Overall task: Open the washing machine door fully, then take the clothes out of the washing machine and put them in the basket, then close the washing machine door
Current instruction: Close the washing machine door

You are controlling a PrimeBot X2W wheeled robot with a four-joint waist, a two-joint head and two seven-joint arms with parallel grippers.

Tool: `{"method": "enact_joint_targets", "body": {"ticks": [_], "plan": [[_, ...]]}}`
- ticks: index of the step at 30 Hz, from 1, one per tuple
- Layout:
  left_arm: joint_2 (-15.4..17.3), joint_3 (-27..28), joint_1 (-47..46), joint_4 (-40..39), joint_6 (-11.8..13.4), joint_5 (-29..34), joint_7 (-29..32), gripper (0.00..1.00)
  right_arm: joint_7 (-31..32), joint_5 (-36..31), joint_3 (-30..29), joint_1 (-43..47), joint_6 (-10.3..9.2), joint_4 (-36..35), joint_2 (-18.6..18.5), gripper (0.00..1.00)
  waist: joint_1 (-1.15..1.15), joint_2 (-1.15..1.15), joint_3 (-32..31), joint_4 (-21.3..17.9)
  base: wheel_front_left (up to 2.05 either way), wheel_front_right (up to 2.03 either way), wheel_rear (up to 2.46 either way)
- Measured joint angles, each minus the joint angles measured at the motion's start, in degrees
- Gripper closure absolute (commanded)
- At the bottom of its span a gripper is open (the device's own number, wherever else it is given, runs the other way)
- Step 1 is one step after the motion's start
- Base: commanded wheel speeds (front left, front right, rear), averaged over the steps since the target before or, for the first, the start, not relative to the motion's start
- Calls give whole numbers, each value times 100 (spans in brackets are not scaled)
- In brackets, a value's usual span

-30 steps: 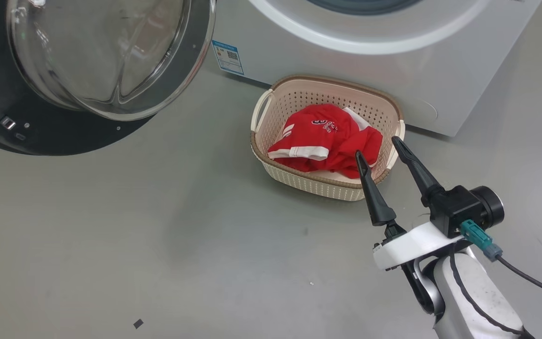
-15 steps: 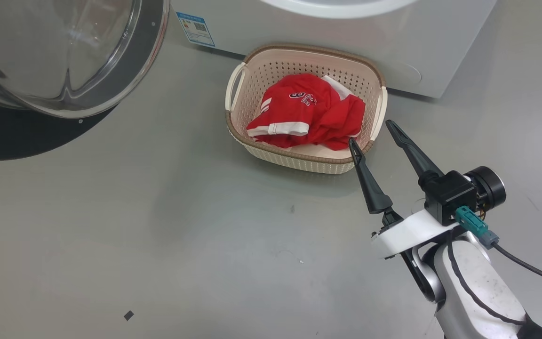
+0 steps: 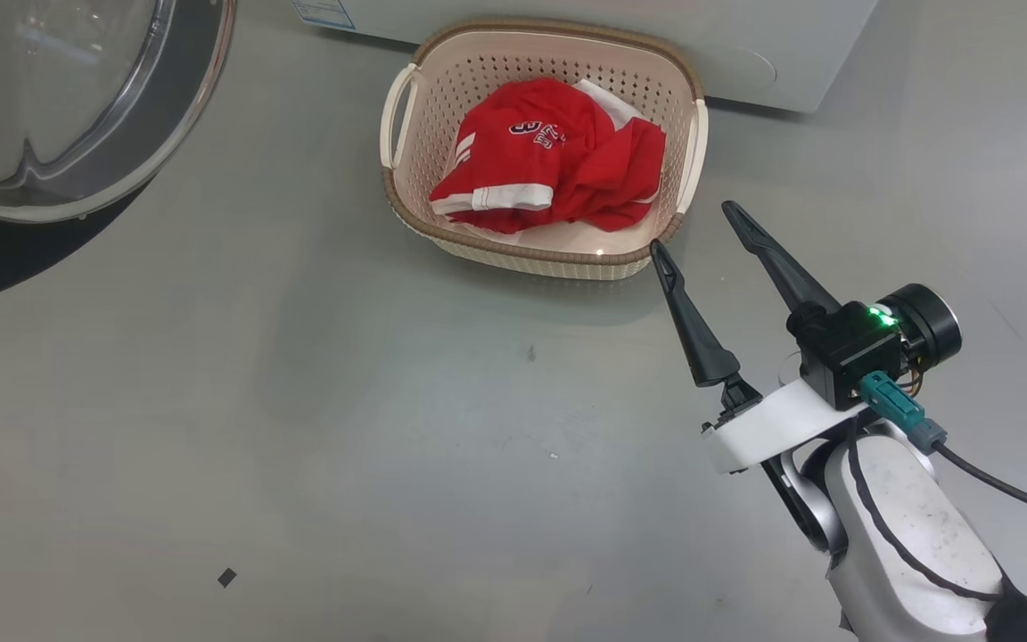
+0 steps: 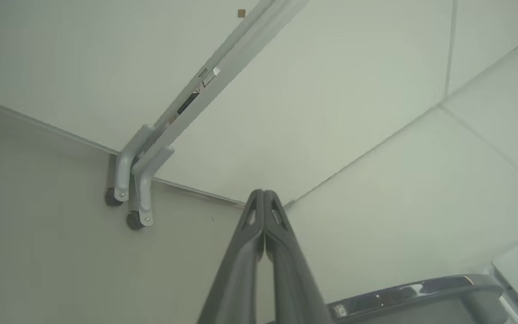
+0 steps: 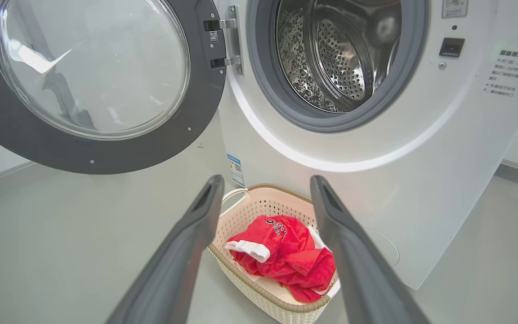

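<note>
- Right gripper (image 3: 692,226) is wide open and holds nothing. It hangs over the floor (image 3: 344,401), just beside the near right corner of the basket (image 3: 531,254).
- Left gripper (image 4: 263,194) is squeezed shut with nothing in it. It points at a pale wall.
- Red and white clothes (image 3: 549,160) lie bunched up inside the basket.
- That basket stands on the floor, right up against the front of the washing machine (image 5: 421,135).
- On the left, the washing machine door (image 5: 196,126) hangs wide open.

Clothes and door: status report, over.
Right gripper open, empty, near basket. Left gripper shut, empty. Clothes in basket; visible drum bare; door wide open. Nothing seen blocking door.
</note>
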Motion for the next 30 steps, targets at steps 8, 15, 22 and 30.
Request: {"method": "enact_joint_targets", "body": {"ticks": [8,15,22,30], "plan": [[-78,706,-1050,958,794,-1225,723,100,43,-42,-20,-92,-2,-56,-63,0,0,0,201,-108,0,0,0],[30,713,-1322,1414,925,-1368,1105,100,43,-42,-37,-93,-8,-83,-78,0,0,0,250,-114,0,0,0],[104,626,-1500,1730,926,-1386,1444,100,43,-42,-37,-128,-8,-93,-92,0,0,0,270,-109,0,0,0],[122,232,-1643,1919,946,-1393,2018,100,42,-43,-32,-173,-8,-109,-94,0,0,0,280,-118,0,0,0]]}}
